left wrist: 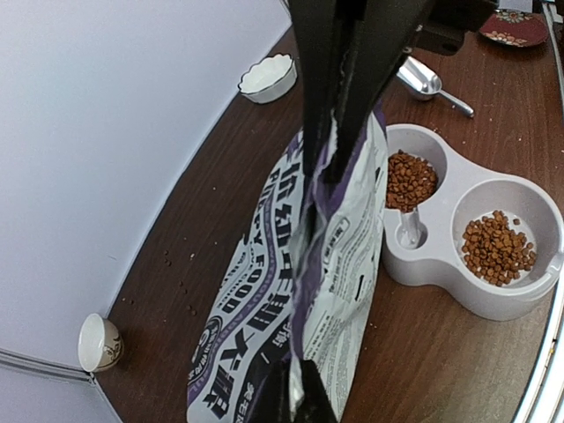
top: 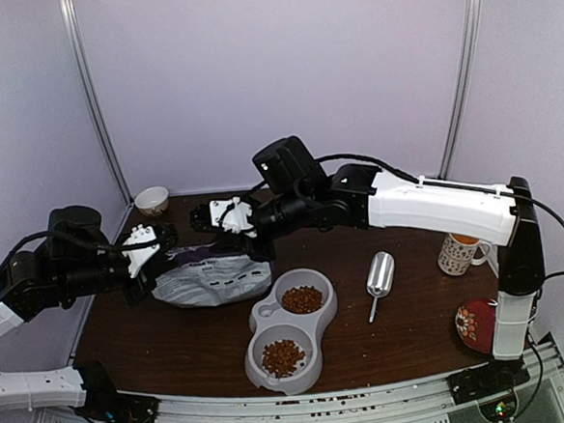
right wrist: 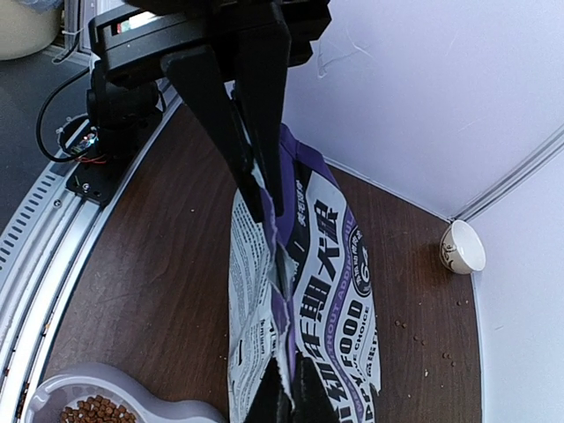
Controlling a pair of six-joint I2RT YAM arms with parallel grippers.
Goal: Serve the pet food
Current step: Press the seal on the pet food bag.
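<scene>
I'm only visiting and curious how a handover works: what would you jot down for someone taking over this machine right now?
Grippers: left gripper and right gripper are both shut on the puppy food bag, one at each end.
Bag: stretched between them at the back left, behind the grey double bowl.
Done: kibble sits in both compartments.
The metal scoop lies right of the bowl.
Left: probably just set the bag down and let go.
</scene>
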